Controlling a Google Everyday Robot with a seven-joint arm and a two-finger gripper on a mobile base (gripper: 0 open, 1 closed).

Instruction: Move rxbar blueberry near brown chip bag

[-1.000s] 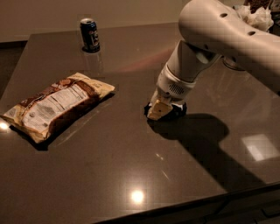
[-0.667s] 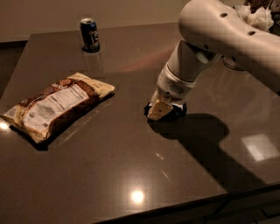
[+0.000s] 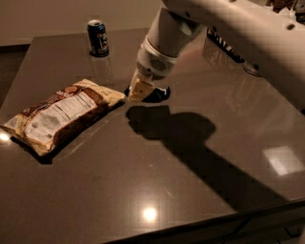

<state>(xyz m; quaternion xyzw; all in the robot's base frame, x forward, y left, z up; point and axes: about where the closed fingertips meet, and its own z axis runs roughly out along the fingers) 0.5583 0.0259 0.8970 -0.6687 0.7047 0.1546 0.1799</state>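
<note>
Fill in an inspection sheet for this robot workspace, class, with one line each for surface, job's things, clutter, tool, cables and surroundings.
Surface: dark glossy table with lamp glare and the arm's shadow on it.
Job's things: rxbar blueberry is held in the tool, off the table, just off the brown chip bag's nearest corner; whether they touch cannot be told. The bag lies flat, label side up.
Clutter: blue drink can stands upright at the far edge, apart from both.
Tool: tool is closed on the bar's left end, beside the bag's corner.
Cables: nothing seen.
Surroundings: pale wall behind the table.
</note>
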